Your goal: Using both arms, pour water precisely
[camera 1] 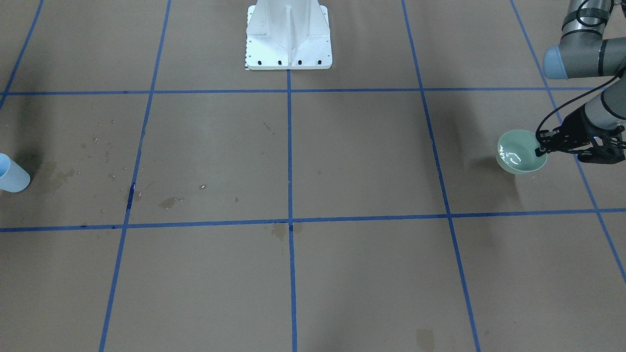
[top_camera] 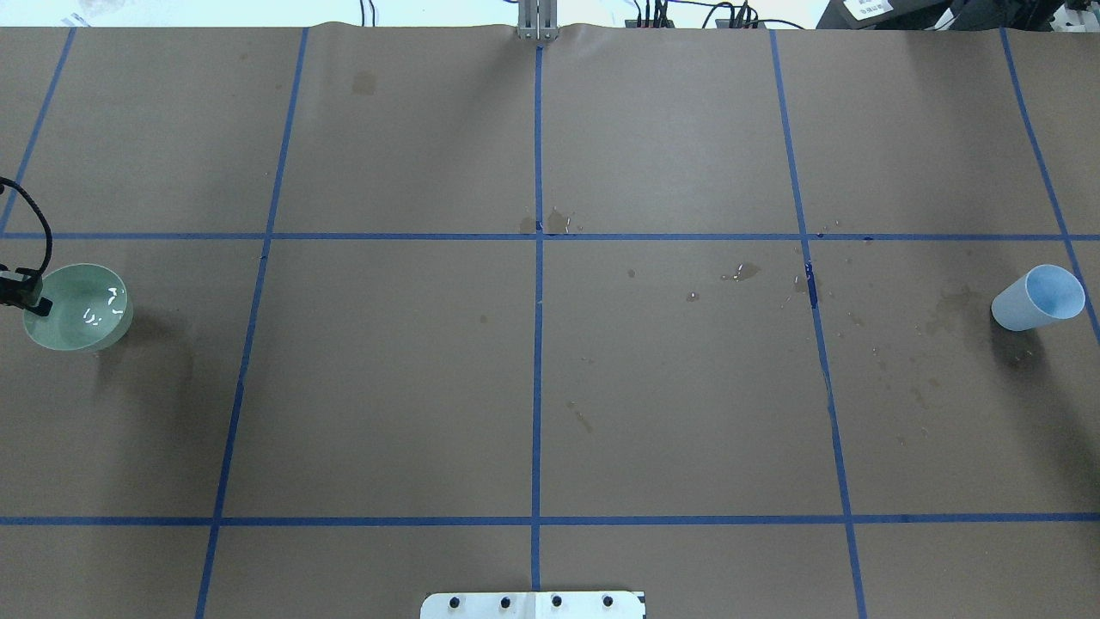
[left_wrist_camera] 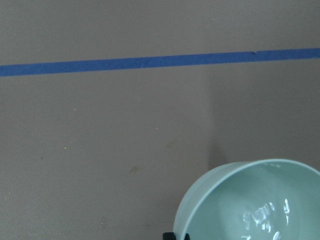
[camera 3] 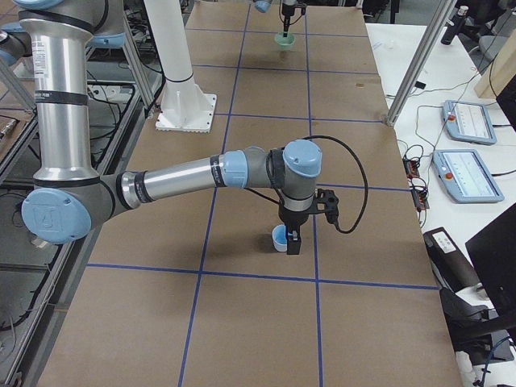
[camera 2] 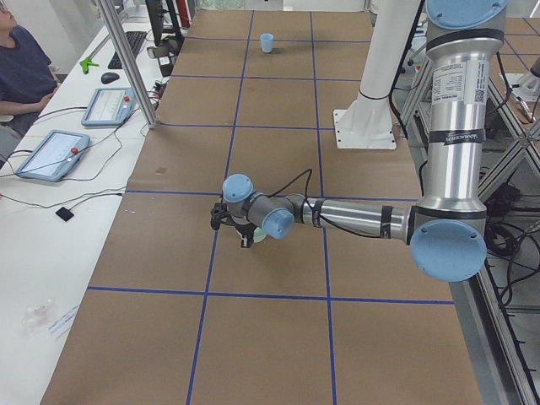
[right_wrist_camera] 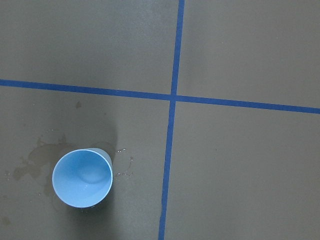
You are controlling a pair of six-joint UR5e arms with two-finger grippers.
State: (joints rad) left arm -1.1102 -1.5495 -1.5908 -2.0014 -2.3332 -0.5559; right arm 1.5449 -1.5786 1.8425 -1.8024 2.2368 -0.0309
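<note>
- Your left fingers (camera 1: 550, 144), at the right edge of the front-facing view, are clamped on the right-hand rim of the green bowl (camera 1: 523, 144).
- White glints (camera 1: 513, 157) in the bowl's bottom read as the water, though they could be shine on the glaze.
- Your right fingers (camera 3: 293, 242) show only in the right-end side view, just beside the blue cup (camera 3: 279, 237). They are not closed on it, but you cannot tell from there whether they are open or shut.
- The right wrist view looks straight into the cup's mouth, so its long axis stands roughly upright. Whether it holds any water is unclear.
- The pour turns on the gap: in the overhead view the bowl sits far left and the cup far right, well apart, in the same grid row. Each arm is nearest its own vessel, so both likely need to travel toward the centre tape line (top_camera: 538, 344).
- The brown bench (top_camera: 387, 387) lies flat, with droplets and darker stains (top_camera: 876, 352) left of the cup. Treat that patch as possibly slick.
- The white pedestal (top_camera: 533, 604) is at bottom centre.
</note>
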